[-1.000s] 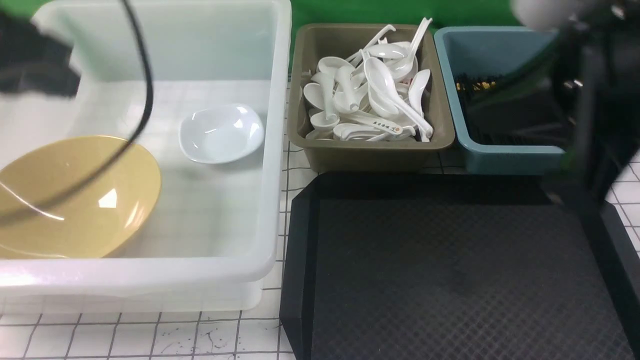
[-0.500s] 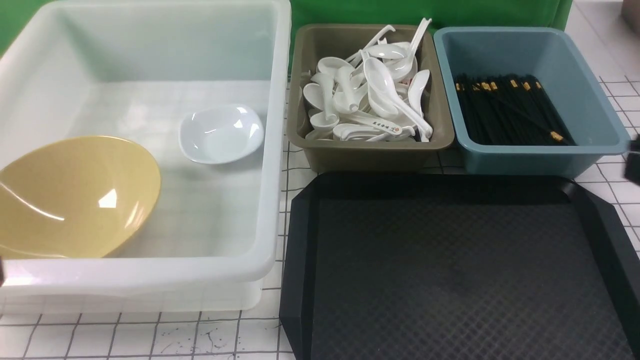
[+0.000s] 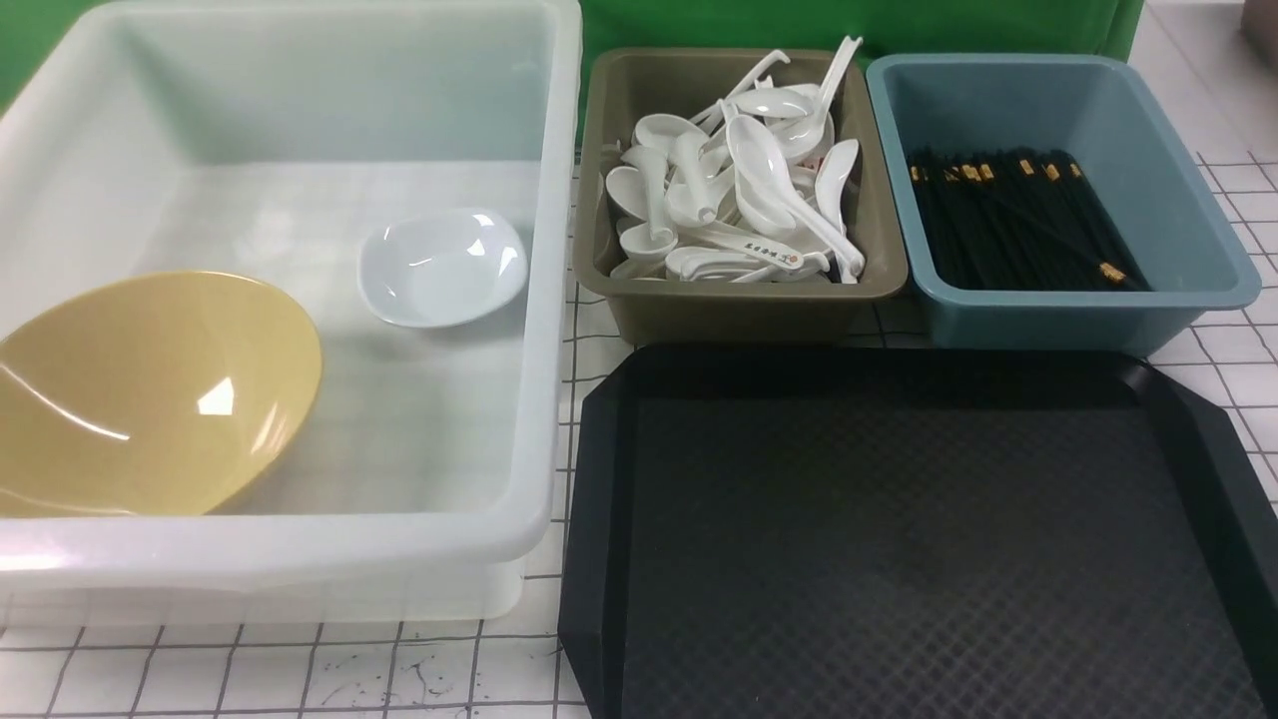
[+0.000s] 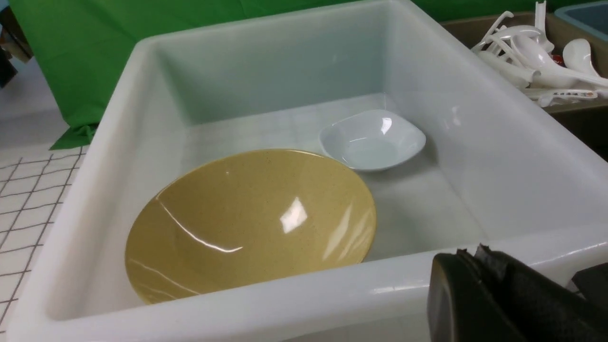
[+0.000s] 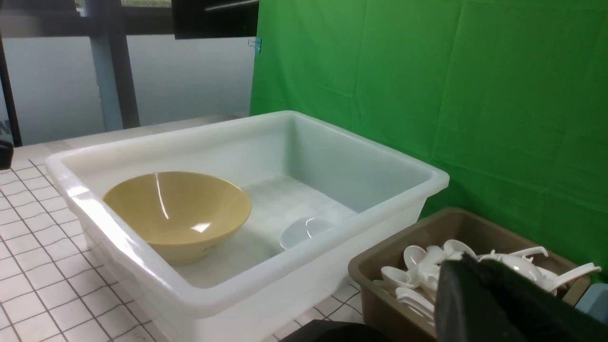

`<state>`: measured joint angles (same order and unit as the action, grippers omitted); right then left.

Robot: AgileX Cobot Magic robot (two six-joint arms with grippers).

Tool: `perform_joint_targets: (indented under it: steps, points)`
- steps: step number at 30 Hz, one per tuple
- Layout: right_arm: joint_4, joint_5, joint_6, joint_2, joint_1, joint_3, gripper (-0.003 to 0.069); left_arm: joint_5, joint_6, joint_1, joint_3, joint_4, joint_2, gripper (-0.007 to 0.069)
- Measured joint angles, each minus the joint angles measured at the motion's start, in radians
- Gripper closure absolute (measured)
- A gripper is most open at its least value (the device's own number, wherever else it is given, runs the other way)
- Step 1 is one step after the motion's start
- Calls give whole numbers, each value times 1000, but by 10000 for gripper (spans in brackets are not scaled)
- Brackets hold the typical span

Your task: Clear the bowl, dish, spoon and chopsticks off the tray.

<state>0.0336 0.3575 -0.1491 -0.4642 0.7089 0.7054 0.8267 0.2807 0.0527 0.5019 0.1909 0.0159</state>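
Green backdrop behind; both my arms have just swung clear, jaws shut on nothing. Beside the bare tray, the bowl and dish sit in the white tub: clearing looks done.

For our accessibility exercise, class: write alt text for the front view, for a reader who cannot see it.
A bare black tray lies in front. The yellow bowl and white dish sit apart in a white tub to its left; behind it, an olive bin holds spoons and a blue bin holds chopsticks.
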Motion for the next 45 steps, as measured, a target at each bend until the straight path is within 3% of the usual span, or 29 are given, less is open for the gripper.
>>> perform_joint_targets:
  steps: [20, 22, 26, 32, 36, 45]
  points:
    - [-27, -12, 20, 104, -32, -92, 602, 30, 0, 0, 0, 17, 0, 636]
    - [-63, -34, 52, 153, -92, -157, 615, 30, 0, 0, 0, 17, 0, 636]
    - [-196, -83, 160, 287, -331, -332, 624, 30, 0, 0, 0, 17, 0, 636]
    - [-209, -83, 233, 450, -661, -567, 624, 30, 0, 0, 0, 17, 0, 636]
    - [-182, -83, 240, 473, -716, -661, 624, 30, 0, 0, 0, 17, 0, 636]
    - [-174, -77, 271, 476, -720, -733, 624, 32, 0, 0, -1, 17, 0, 636]
